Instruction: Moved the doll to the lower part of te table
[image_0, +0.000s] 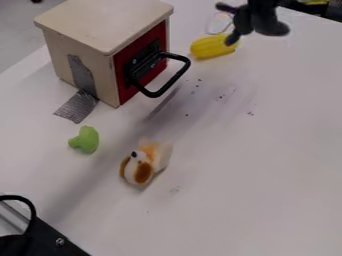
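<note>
The gripper (255, 34) hangs at the top right, beside the yellow toy and far up and to the right of the doll. Its two dark fingertips stand apart, with nothing seen between them. The doll, a small plush dog (152, 159) in white with brown ears and an orange patch, lies on the white table (240, 165), a little left of and below the view's middle. Its head faces the lower left, and nothing holds it.
A wooden box (83, 65) with a red front and black handle (175, 78) stands at the upper left, grey tape at its base. Green broccoli (85, 140) lies left of the doll. A yellow toy (210, 47) lies near the gripper. Black equipment (50, 240) occupies the lower-left corner.
</note>
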